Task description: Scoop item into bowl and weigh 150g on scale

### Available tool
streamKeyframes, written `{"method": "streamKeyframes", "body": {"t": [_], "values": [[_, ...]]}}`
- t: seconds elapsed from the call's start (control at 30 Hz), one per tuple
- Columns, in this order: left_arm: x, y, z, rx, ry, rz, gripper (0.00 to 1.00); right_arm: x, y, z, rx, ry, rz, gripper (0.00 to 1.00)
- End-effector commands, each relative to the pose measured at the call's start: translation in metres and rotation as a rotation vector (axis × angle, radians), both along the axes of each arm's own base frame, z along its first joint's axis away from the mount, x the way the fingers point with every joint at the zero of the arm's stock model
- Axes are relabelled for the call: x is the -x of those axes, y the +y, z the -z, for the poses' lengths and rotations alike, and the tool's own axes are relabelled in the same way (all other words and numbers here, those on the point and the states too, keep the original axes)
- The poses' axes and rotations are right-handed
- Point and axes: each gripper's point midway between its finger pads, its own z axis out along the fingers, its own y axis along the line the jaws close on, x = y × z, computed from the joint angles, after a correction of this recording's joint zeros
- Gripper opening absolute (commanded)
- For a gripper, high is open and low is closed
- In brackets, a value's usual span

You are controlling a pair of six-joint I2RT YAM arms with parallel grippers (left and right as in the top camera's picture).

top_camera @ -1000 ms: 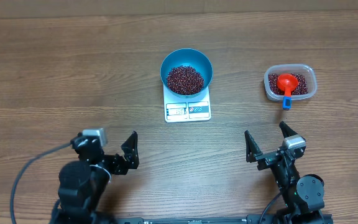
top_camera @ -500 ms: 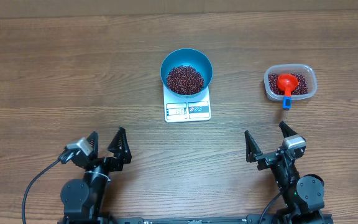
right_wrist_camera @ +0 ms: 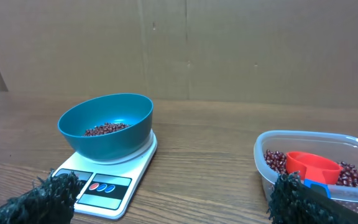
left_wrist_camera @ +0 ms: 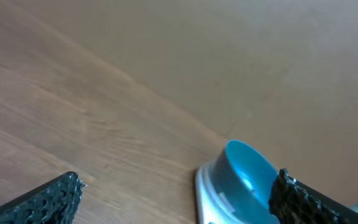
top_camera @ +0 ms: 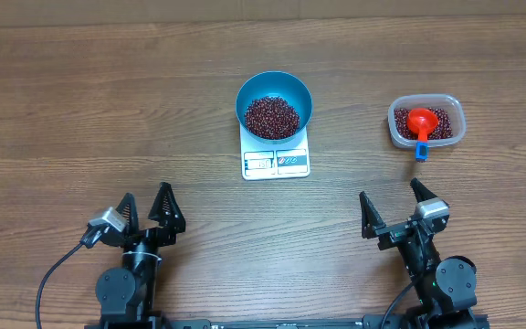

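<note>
two black robot arms sit at the near edge of the brown wood-grain tabletop [top_camera: 108, 110], the left arm [top_camera: 126, 274] and the right arm [top_camera: 441, 274] well apart from each other and from everything else on it. the left jaws are spread wide with nothing between them, and in the left wrist view the textured black fingertips [left_wrist_camera: 48, 199] frame bare wood with the bowl and scale off to the right. the right jaws are also wide apart and hold nothing. the small flat white rectangular kitchen scale [top_camera: 276, 163] lies near the middle of the tabletop, its display and buttons along the front edge facing the arms; the reading is too small to make out. the round deep blue bowl [top_camera: 274, 84] stands upright on the scale's platform, covering most of it. a loose heap of small dark red-brown beans [top_camera: 272, 117] fills the bottom of the bowl, well below the rim. to the right of the scale, apart from it, is a clear rectangular plastic tub [top_camera: 458, 105] with rounded corners, holding more of the same beans. a red plastic scoop [top_camera: 421, 120] rests in the tub on the beans, its blue handle end [top_camera: 421, 151] reaching over the tub's near rim.
</note>
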Motion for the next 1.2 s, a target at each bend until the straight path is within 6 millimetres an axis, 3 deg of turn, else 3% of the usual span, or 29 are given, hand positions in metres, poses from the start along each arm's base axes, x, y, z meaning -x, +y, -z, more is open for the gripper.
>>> {"method": "streamKeyframes", "body": {"t": [0.0,0.2,1.17], "values": [[0.0009,0.0071,0.0101,-0.029,0.033,-0.038,1.0,-0.0003,-0.0008,0.0013,-0.004,-0.005,0.006,1.0],[0.0008,0.0027,0.01,-0.26,0.035,0.001,0.99,-0.0003,-0.0008,0.0013,-0.004,-0.005,0.006,1.0],[0.0008,0.0039,0.01,-0.261,0.036,-0.005,0.99,-0.0003,-0.0008,0.0013,-0.004,-0.005,0.006,1.0]]}}
